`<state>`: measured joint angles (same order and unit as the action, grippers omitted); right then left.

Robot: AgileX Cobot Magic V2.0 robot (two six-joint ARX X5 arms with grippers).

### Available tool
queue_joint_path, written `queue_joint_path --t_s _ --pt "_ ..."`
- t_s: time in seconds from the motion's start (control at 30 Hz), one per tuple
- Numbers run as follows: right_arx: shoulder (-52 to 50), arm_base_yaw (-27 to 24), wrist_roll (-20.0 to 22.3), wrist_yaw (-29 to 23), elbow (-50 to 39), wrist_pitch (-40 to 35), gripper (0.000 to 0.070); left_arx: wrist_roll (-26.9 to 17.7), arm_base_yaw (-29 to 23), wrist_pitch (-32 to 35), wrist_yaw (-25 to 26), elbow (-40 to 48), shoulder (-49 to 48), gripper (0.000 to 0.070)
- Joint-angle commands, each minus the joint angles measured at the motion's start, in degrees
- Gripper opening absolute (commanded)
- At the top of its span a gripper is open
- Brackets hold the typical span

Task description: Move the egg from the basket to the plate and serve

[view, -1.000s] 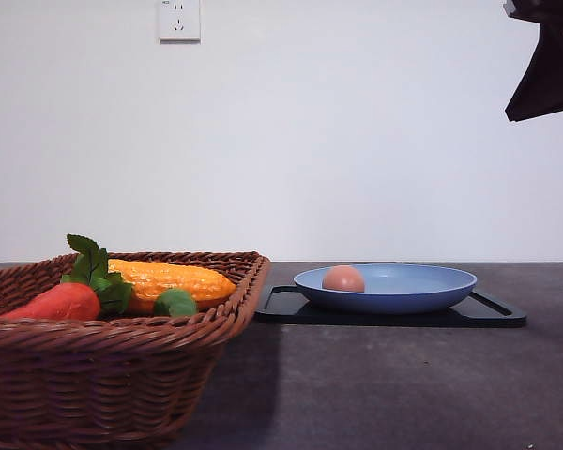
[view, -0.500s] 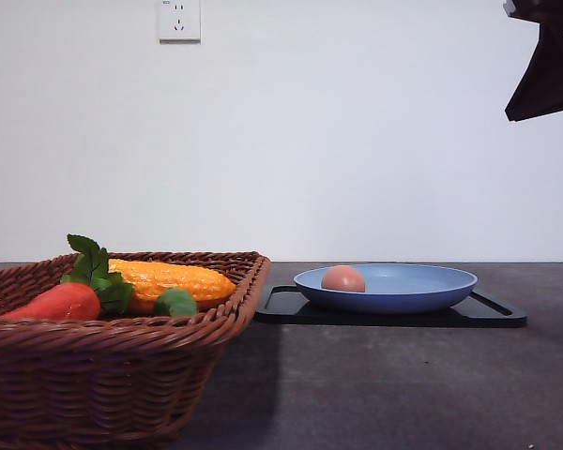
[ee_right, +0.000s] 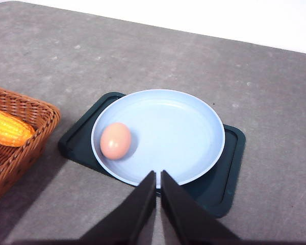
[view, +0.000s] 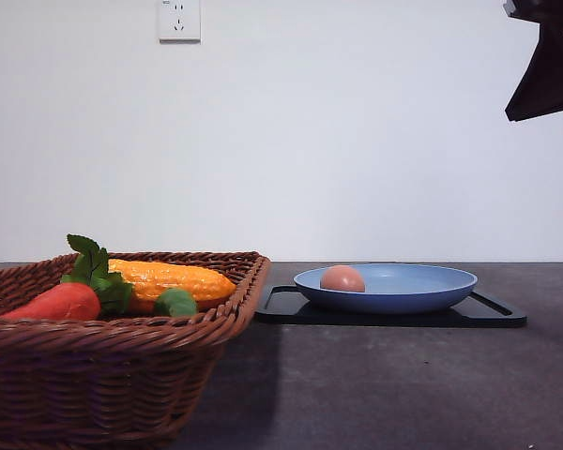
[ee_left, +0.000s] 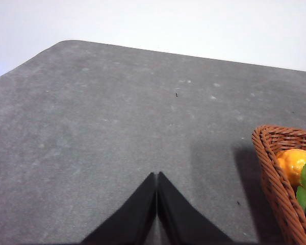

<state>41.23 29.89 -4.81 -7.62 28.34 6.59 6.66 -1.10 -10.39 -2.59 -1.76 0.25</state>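
Grey tabletop (view: 385,384) carries our brown woven wicker basket (view: 103,375) and a black tray (ee_right: 229,173). We see the pinkish-brown egg (ee_right: 115,140) lying inside the round blue plate (ee_right: 194,127) on that tray. Our left gripper (ee_left: 157,176) and right gripper (ee_right: 158,176) both have jaws pressed together, holding nothing.

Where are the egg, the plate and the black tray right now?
egg (ee_right: 115,140), right wrist view, middle of its shell.
plate (ee_right: 194,127), right wrist view, bare blue floor beside the egg.
black tray (ee_right: 232,148), right wrist view, exposed rim past the plate.
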Motion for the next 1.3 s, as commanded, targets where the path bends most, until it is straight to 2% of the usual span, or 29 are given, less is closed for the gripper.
queue_joint_path --t_s 0.0,0.1,0.17,0.23,0.37,0.53,0.63,0.83,1.0,1.13,1.27 --pt "0.1 0.3 0.1 -0.3 0.6 -0.6 0.0000 -0.1 -0.1 -0.2 0.2 1.6 -0.1 0.0000" --pt "-2.2 -0.3 3.3 -3.0 0.5 -0.1 0.0000 -0.1 -0.1 -0.2 0.2 1.6 -0.1 0.0000" --pt "-4.5 -1.9 5.3 -2.8 -0.2 -0.3 0.0000 -0.1 -0.1 -0.2 0.2 1.6 -0.1 0.0000" --pt "-7.4 -4.7 7.1 0.8 -1.9 -1.0 0.0000 -0.1 -0.1 -0.2 0.2 1.6 -0.1 0.0000" --pt "-14.1 -12.1 7.2 10.4 -7.5 -1.0 0.0000 -0.1 -0.1 -0.2 0.2 1.6 -0.1 0.0000" --pt "-24.4 -21.1 7.2 14.5 -16.7 -1.0 0.0000 -0.1 -0.1 -0.2 0.2 1.6 -0.1 0.0000" --pt "-29.6 -24.4 7.2 17.9 -20.9 -1.0 0.0000 -0.1 -0.1 -0.2 0.2 1.6 -0.1 0.0000" --pt "-35.8 -27.2 7.2 18.6 -25.2 -1.0 0.0000 -0.1 -0.1 -0.2 0.2 1.6 -0.1 0.0000" --pt "-38.1 -27.4 7.2 18.5 -27.8 -0.8 0.0000 -0.1 -0.1 -0.2 0.2 1.6 -0.1 0.0000" --pt "-40.2 -27.4 6.7 18.6 -27.9 3.0 0.0000 -0.1 -0.1 -0.2 0.2 1.6 -0.1 0.0000" --pt "-41.0 -27.4 4.8 20.1 -27.9 2.6 0.0000 -0.1 -0.1 -0.2 0.2 1.6 -0.1 0.0000"
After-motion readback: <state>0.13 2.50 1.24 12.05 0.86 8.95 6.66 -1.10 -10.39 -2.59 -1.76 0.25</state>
